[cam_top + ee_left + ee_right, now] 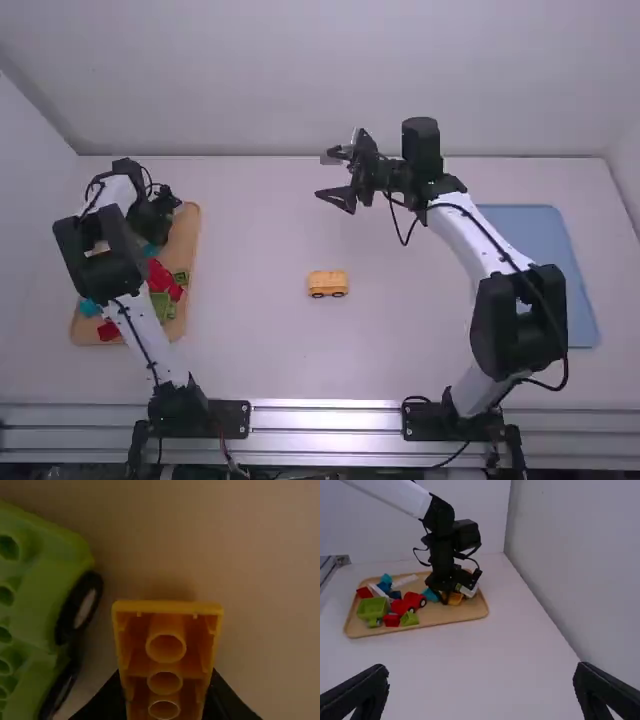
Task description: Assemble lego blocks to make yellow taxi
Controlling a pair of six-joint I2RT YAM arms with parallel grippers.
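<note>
One yellow block — between two left jaws.

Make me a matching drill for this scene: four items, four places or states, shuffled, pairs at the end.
Items
1. Left claw
2. Right claw
3. Yellow wheeled block
4. Red wheeled piece

Places or states
A. On the white table, between the two arm bases
B. Fingers spread, nothing between them
C. In the wooden tray, with green and blue pieces
D. Closed on a hollow yellow block, tubes showing

Pairs
1-D
2-B
3-A
4-C
</note>
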